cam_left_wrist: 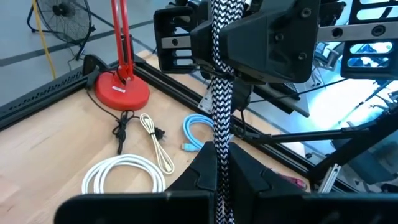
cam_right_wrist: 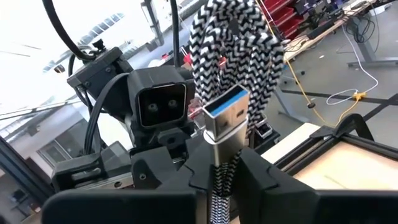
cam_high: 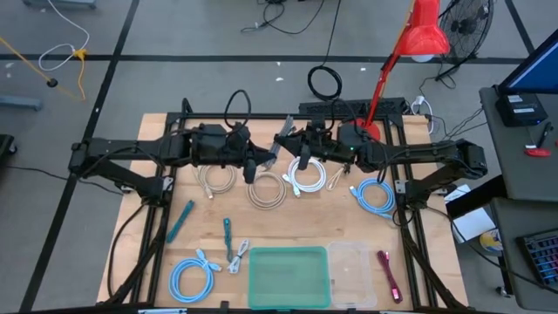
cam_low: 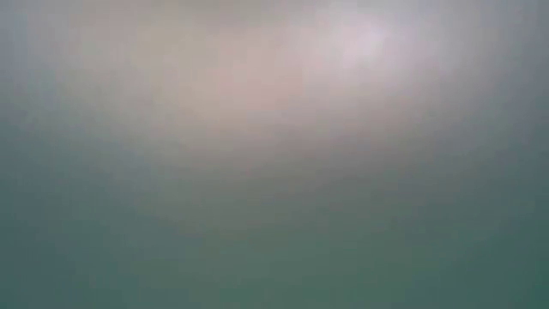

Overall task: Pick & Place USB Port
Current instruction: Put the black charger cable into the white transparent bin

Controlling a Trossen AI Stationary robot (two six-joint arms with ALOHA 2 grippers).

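Both claws hold 1 braided cable above the middle of the table.

The left claw [cam_left_wrist: 217,177] is closed on the black-and-white braided cable [cam_left_wrist: 219,93], which runs up between its fingers toward the right arm. The right claw [cam_right_wrist: 219,171] grips the same cable just behind its USB plug [cam_right_wrist: 224,115], whose blue tip stands upright above the fingers, with loops of cable bunched behind it. In the high view the 2 claws meet near the far side of the table [cam_high: 288,231], over coiled white cables [cam_high: 305,181]. A green tray [cam_high: 288,275] sits at the near edge, a red lamp [cam_left_wrist: 121,90] at the far right corner.
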